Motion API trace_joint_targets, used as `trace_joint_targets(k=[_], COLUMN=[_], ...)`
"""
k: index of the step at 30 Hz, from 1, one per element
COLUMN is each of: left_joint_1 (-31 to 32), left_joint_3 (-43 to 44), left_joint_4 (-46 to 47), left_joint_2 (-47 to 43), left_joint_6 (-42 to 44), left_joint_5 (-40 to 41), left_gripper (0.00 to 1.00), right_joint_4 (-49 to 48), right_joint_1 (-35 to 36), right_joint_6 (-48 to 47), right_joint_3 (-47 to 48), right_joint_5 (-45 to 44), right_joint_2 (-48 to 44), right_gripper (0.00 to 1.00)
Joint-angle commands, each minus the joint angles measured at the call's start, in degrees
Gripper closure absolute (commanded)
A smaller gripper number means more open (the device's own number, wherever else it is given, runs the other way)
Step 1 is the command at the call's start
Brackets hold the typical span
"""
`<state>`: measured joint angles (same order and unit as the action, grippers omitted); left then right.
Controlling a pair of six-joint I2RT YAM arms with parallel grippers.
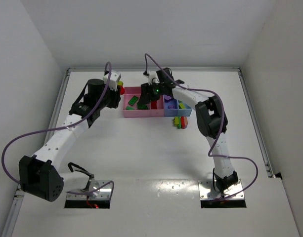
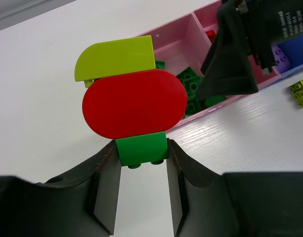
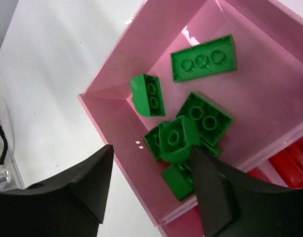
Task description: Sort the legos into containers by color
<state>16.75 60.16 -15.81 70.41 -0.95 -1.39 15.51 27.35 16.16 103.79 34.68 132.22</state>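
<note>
Our left gripper [image 2: 141, 150] is closed on the green base of a green, red and yellow-green stack [image 2: 134, 106] ahead of its fingers. Our right gripper [image 3: 151, 153] stands parted and empty above green legos [image 3: 203, 57] in the wide pink bin [image 3: 109, 106].

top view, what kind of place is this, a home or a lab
Probably a robot lab cell: a white table boxed in by plain white panels, a left arm and right arm bolted at its near edge, coloured sorting bins.
</note>
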Motion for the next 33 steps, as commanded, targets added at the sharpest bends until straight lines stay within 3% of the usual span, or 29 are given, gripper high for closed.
trace_joint_targets(k=[1, 3, 6, 8, 9, 13, 15, 22, 33], left_joint_1=[-0.5, -0.5, -0.5, -0.5, -0.5, -0.5, 0.9, 4.9, 10.3], left_joint_3=[1.6, 1.6, 0.9, 0.4, -0.1, -0.7, -0.7, 0.6, 0.6], left_joint_4=[1.2, 1.2, 0.7, 0.7, 0.7, 0.7, 0.7, -0.4, -0.9], left_joint_2=[0.3, 0.3, 0.3, -0.4, -0.9, -0.9, -0.9, 1.0, 1.6], left_joint_6=[-0.9, 0.6, 3.6, 4.1, 4.9, 6.9, 7.7, 8.5, 10.1], left_joint_5=[-4.0, -6.2, -10.4, -12.4, -12.9, -15.1, -16.0, -20.8, -21.9], left_gripper=[0.96, 0.96, 0.96, 0.96, 0.96, 0.96, 0.96, 0.96, 0.96], right_joint_4=[-0.8, -0.8, -0.8, -1.5, -3.5, -17.9, -24.1, -23.6, -21.1], right_joint_1=[1.2, 1.2, 0.0, -1.7, -3.1, -6.2, -7.5, -7.0, -6.4], right_joint_6=[-1.3, -1.3, -0.1, -0.1, 1.1, 13.7, 18.6, 18.6, 18.6], right_joint_3=[2.9, 2.9, 2.4, 1.0, -1.0, -10.4, -15.2, -17.7, -16.0], right_joint_5=[1.3, 5.2, 14.2, 25.7, 32.7, 43.4, 45.8, 44.5, 40.5], right_joint_2=[-1.7, -3.8, -6.4, -8.8, -9.8, -13.6, -15.3, -18.5, -18.5], right_gripper=[0.35, 0.27, 0.25, 0.25, 0.25, 0.25, 0.25, 0.14, 0.12])
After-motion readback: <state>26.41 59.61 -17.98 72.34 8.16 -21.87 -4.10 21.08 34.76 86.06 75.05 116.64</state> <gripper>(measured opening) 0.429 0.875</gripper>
